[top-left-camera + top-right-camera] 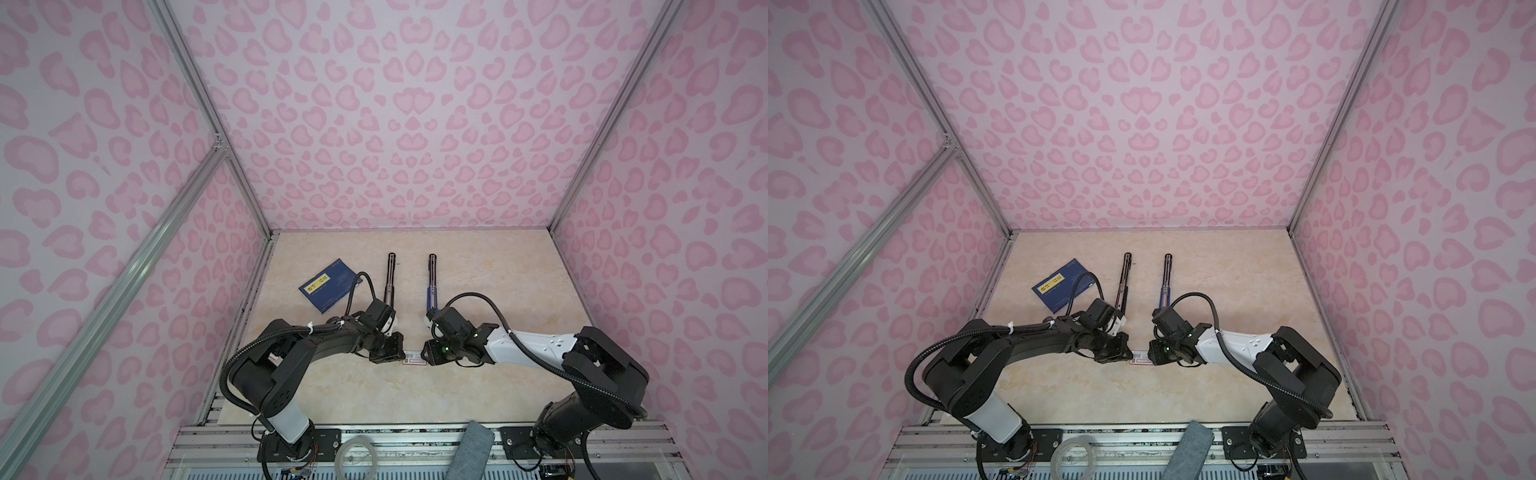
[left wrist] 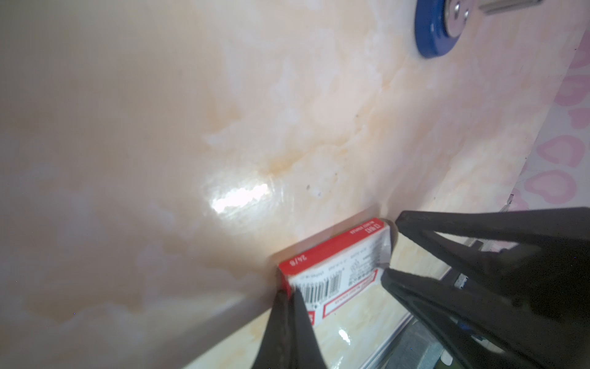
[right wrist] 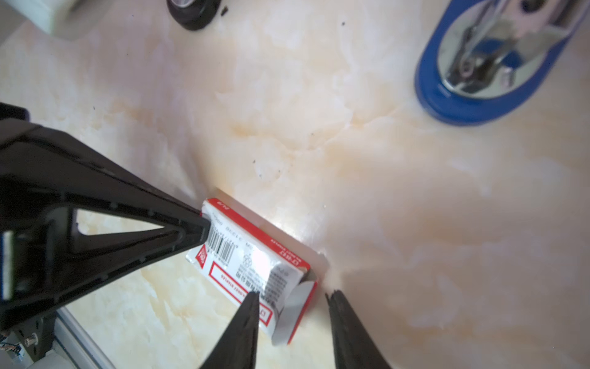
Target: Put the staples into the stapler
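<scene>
1. Both arms meet over the small white, red-labelled box. In both top views it lies flat on the surface, near the front edge and about midway across.
2. My left end effector has its fingers pressed together, with the tips on the barcode end of the box. I cannot tell whether they pinch an edge of the card or only press on it.
3. My right end effector is partly open, with a clear gap between its fingers. It straddles the opposite end of the box, where the end flap hangs open. One fingertip touches the printed top face and the other sits just beside the flap. It grips nothing.
4. I cannot see the staples in any view, and the open end of the box shows me nothing of its inside.
5. Farther back, two staplers lie side by side but apart, each opened out flat in a long line pointing at the back wall. The black stapler is on the left and the blue stapler is on the right. The near end of each is just behind a wrist.
6. A dark blue booklet with a yellow label lies at an angle to the left of the black stapler.
7. A roll of tape and a grey cloth rest on the metal rail in front.
</scene>
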`<state>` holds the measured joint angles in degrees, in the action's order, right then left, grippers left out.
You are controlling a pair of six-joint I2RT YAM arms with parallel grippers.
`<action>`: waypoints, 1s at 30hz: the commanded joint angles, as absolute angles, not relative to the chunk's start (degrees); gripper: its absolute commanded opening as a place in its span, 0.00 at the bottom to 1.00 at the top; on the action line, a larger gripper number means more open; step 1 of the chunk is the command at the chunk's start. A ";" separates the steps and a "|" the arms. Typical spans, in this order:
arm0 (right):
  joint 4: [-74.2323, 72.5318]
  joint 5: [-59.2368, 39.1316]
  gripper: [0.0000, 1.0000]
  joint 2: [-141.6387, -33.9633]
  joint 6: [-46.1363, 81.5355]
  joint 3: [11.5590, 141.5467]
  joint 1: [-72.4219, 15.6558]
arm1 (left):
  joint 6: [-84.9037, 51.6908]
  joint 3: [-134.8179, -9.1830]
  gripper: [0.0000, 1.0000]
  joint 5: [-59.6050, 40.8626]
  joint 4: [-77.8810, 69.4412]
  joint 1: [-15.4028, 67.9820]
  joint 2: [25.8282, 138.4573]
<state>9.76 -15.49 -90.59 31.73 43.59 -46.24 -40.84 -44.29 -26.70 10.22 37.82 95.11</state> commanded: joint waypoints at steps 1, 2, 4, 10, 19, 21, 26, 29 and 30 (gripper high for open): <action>10.91 -14.34 0.35 -91.12 30.86 43.60 -46.23 | -40.87 -44.56 0.05 -25.33 11.77 37.95 95.63; 11.26 -13.96 0.34 -90.92 30.81 43.47 -46.23 | -40.87 -44.56 0.05 -25.40 11.69 37.97 95.63; 11.94 -13.58 0.32 -90.44 30.67 42.85 -45.76 | -40.87 -44.56 0.05 -25.31 11.78 37.97 95.63; 11.86 -13.60 0.24 -88.41 30.58 40.65 -44.65 | -40.78 -44.65 0.05 -25.40 11.79 37.97 95.93; 9.90 -14.81 0.20 -88.81 31.18 40.08 -44.64 | -40.61 -45.15 0.06 -25.53 12.18 38.23 96.15; 9.19 -15.41 0.20 -88.89 31.38 39.91 -44.65 | -40.61 -45.10 0.07 -25.43 12.17 38.32 96.15; 9.47 -15.01 0.15 -88.91 31.40 39.55 -44.65 | -40.67 -45.01 0.10 -25.22 12.31 38.41 96.00; 9.84 -14.41 0.12 -88.45 31.32 39.21 -44.56 | -40.78 -45.09 0.14 -24.64 12.57 38.41 95.67; 9.89 -14.29 0.11 -88.28 31.29 39.12 -44.56 | -40.87 -45.13 0.15 -24.47 12.58 38.41 95.48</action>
<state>9.45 -15.00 -88.51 31.09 39.68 -44.62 -40.82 -44.95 -26.50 10.48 38.37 95.70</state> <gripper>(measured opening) 0.120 0.145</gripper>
